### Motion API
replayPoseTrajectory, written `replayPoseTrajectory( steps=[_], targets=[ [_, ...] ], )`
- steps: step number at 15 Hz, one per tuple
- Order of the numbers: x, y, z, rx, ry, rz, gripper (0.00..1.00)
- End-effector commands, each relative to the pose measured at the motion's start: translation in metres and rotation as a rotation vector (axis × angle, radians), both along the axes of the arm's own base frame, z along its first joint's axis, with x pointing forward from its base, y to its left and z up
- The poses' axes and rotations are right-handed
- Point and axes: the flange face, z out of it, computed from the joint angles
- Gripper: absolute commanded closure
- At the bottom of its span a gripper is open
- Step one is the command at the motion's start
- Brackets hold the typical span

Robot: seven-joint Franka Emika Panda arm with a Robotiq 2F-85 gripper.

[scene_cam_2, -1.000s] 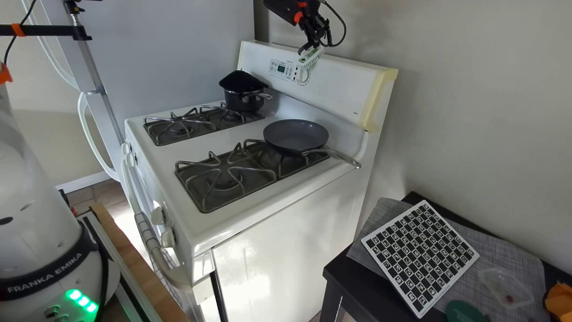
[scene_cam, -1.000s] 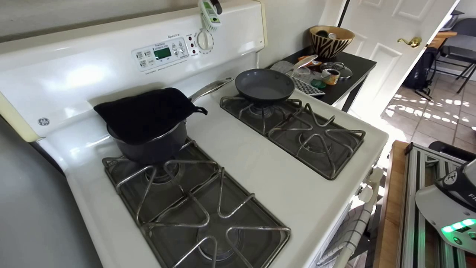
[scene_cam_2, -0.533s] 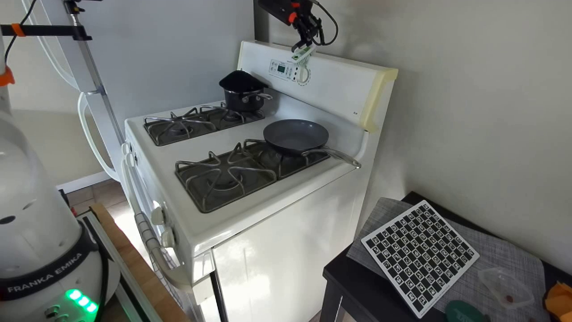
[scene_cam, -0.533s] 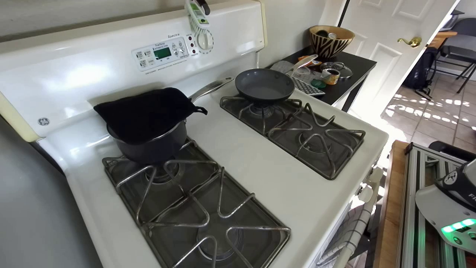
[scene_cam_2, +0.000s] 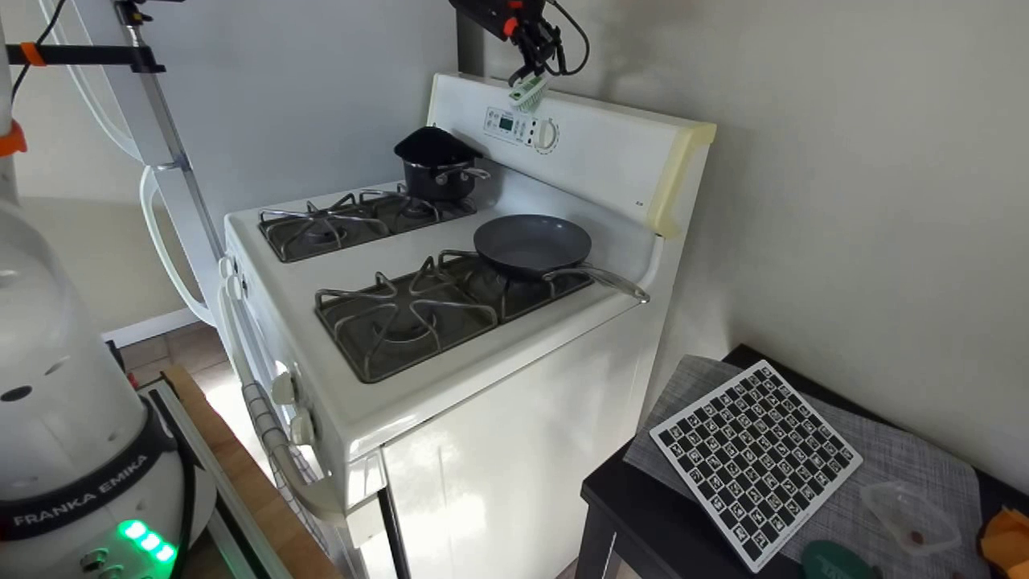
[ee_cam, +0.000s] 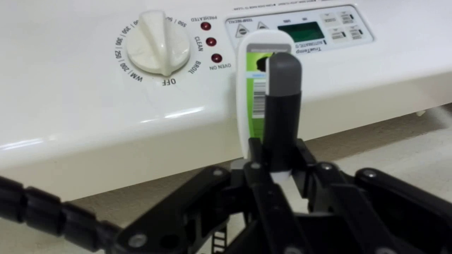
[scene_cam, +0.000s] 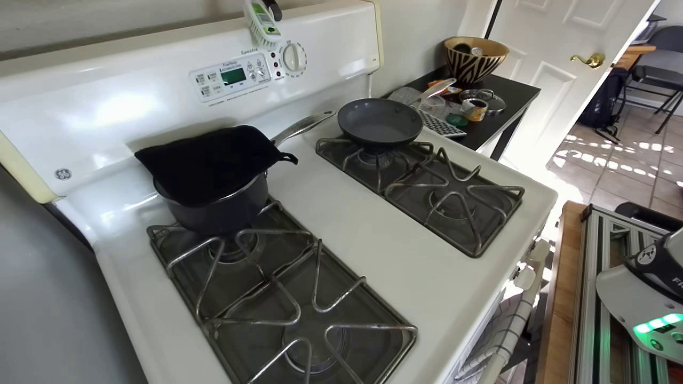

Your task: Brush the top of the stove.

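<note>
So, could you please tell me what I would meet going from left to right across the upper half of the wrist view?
Round cream-white oven dial, three small round red indicator lights, oblong green-and-white scrub brush held in the black claw, four pale rectangular panel buttons.

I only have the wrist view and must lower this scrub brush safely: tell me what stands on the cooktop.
Observer: A dark saucepan stands at the rear of one grate section.
Operator: Name whatever else is on there.
Observer: A gray skillet sits at the rear of the other grate section.
Operator: Now check the scrub brush against the cooktop.
Observer: Its pale bristles are well above it, not touching.
</note>
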Motion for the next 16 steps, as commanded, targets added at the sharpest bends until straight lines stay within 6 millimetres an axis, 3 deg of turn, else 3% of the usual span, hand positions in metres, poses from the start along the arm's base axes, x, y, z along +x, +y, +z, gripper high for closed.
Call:
replayPoseTrajectory(
  steps=[1, 4, 9, 12, 16],
  targets=[
    [-0.013, -0.007, 0.024, 0.004, -0.008, -0.008, 0.96],
    [-0.028, -0.023, 0.047, -0.002, -0.025, -0.019, 0.96],
    [-0.064, -0.074, 0.08, -0.035, -0.03, -0.08, 0.96],
    [-0.087, -0.112, 0.088, -0.066, -0.027, -0.099, 0.96],
    [-0.11, -0.162, 0.084, -0.122, -0.013, -0.091, 0.96]
  ],
)
